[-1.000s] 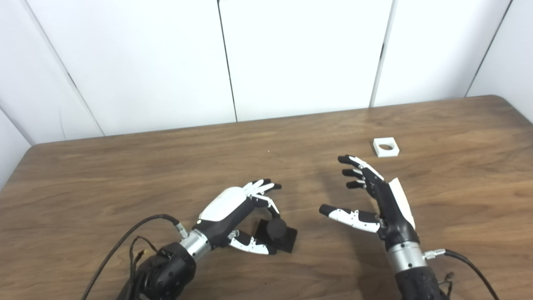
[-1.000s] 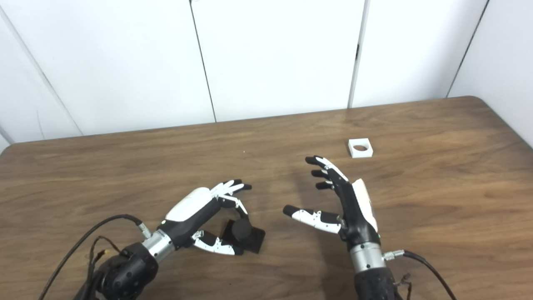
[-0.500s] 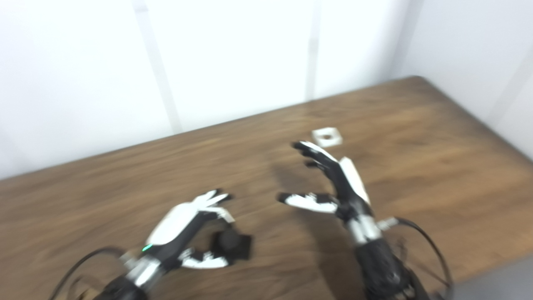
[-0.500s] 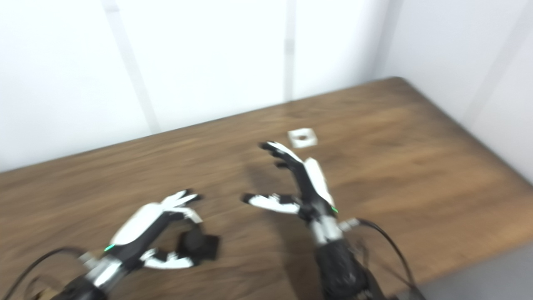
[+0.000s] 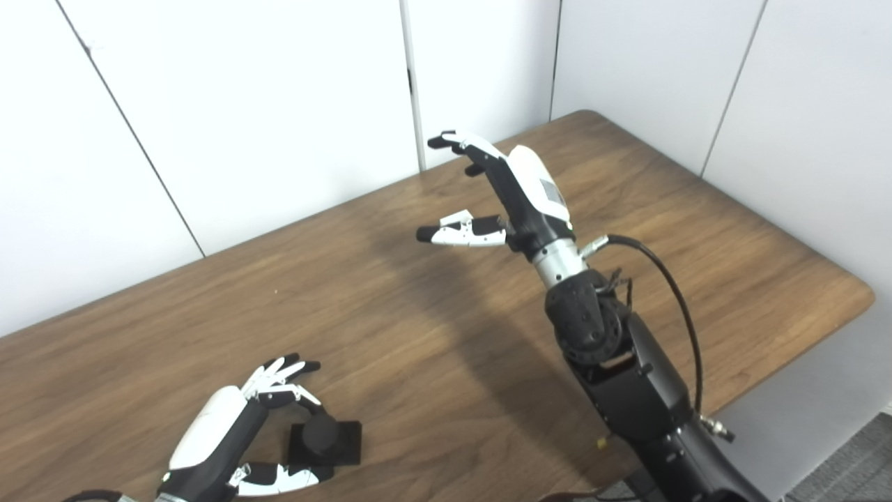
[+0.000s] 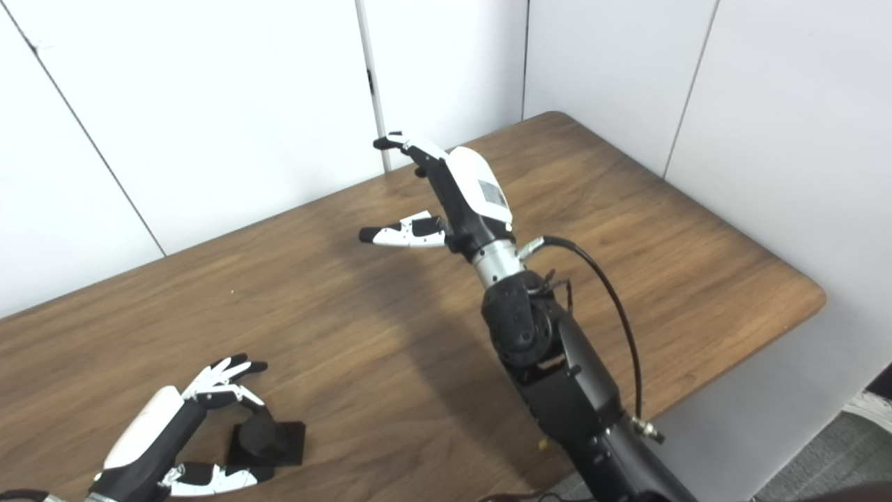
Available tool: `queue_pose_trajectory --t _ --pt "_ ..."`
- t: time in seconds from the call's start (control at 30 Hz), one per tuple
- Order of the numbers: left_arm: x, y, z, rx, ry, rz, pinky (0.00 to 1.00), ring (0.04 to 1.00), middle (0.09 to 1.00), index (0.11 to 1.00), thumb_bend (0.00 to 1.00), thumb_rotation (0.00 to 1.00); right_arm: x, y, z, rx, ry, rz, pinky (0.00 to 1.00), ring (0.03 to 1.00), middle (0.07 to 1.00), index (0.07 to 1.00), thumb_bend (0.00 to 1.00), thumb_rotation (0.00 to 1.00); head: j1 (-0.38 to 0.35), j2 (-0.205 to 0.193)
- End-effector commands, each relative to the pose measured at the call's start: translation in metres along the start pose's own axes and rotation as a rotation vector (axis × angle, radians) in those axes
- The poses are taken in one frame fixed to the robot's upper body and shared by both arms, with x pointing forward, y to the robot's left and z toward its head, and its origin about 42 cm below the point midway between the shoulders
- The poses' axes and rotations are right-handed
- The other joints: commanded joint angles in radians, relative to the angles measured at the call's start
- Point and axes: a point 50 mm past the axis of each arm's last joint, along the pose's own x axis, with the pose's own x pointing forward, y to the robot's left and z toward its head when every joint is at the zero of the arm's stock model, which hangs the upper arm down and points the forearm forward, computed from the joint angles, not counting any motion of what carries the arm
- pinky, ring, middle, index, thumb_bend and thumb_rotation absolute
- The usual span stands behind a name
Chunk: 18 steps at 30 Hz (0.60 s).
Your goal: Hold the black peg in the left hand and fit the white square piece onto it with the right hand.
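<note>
The black peg (image 5: 320, 434), a short cylinder on a square black base, stands on the wooden table (image 5: 432, 348) at the near left. My left hand (image 5: 221, 434) is cupped around it: one finger curls onto the cylinder, the thumb lies along the base's near edge, the other fingers are spread. The peg rests on the table. My right hand (image 5: 517, 189) is raised over the table's far right part, open and empty, fingers pointing away, thumb out to the left. The white square piece shows only partly, behind my right thumb.
The table's right edge and rounded near corner (image 5: 860, 300) are in view, with grey floor (image 5: 836, 446) beyond. White wall panels (image 5: 279, 104) stand behind the table. My right forearm and its cable (image 5: 669, 293) reach over the table's right side.
The camera has swung to the right, so the whole picture shifted. My right hand has risen and reached farther away. The white piece, seen before, is mostly hidden behind my right thumb. My left hand stays by the peg.
</note>
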Motion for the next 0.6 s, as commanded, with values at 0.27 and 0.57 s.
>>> queue_pose_trajectory --t 0.27,0.57 --pt "-0.012 -0.001 -0.008 0.023 0.025 -0.064 0.96 0.965 0.895 0.489 0.52 0.05 0.064 -0.032 -0.006 -0.289 -0.051 0.091 0.7 0.89 0.941 0.806 0.78 0.36 0.016 -0.003" --pt "-0.013 -0.001 -0.008 0.023 0.024 -0.067 0.97 0.962 0.896 0.489 0.52 0.05 0.107 -0.041 -0.005 -0.489 -0.005 0.314 0.85 0.968 0.983 0.818 0.8 0.41 0.031 0.014"
